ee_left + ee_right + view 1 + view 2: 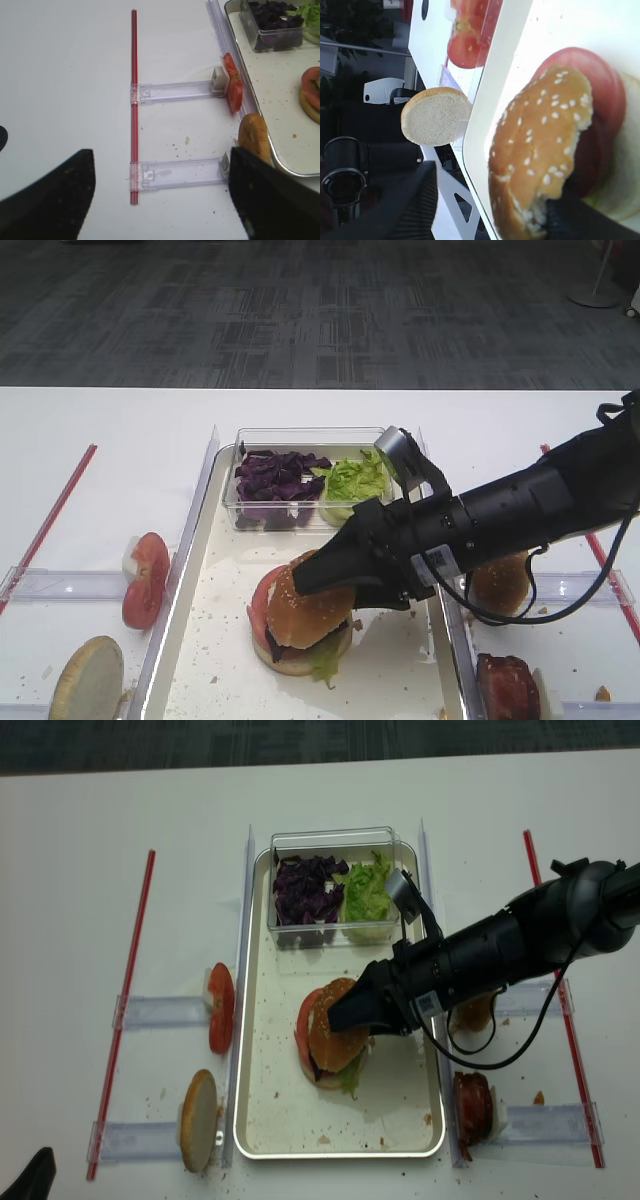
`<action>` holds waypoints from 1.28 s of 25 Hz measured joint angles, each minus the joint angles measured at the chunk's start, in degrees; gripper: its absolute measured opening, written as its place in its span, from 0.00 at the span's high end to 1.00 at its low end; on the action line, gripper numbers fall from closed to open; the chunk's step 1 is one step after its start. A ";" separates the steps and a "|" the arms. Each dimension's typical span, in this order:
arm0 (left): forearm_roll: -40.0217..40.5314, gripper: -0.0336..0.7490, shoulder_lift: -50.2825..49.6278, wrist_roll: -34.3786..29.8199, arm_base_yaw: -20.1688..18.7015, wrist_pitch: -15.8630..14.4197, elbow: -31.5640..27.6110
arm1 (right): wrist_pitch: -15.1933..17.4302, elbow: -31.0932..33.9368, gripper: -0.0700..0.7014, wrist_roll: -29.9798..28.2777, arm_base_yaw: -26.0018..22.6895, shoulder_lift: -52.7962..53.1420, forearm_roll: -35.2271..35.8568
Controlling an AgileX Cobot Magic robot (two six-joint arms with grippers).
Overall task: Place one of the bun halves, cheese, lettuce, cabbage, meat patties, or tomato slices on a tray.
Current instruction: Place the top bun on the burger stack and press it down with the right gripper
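Sesame-seeded bun top sitting dome-up, tipped slightly, on a stacked burger at the middle of the tray; round, so no clear long axis. Glossy golden-brown crust, pale seeds, ragged pale edge near the right gripper. Matte black jaws over the bun; cannot tell whether spread or pinching. Smooth red tomato slice sticking out at the stack's left side. Frilly green lettuce and shredded purple cabbage in a clear box.
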State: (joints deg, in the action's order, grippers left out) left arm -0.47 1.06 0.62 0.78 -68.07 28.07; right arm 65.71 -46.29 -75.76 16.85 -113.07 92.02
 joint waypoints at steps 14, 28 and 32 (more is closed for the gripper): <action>0.00 0.31 0.00 0.00 0.00 0.00 0.00 | 0.00 0.00 0.29 -0.20 0.00 0.00 0.48; 0.00 0.31 0.00 0.00 0.00 0.00 0.00 | 0.00 0.00 0.20 -1.55 0.00 0.00 1.36; 0.00 0.31 0.00 0.00 0.00 0.00 0.00 | 0.11 0.00 0.13 -1.55 0.00 0.00 1.36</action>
State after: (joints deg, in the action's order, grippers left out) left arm -0.47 1.06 0.62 0.78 -68.07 28.07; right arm 65.82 -46.29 -77.31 16.85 -113.07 93.38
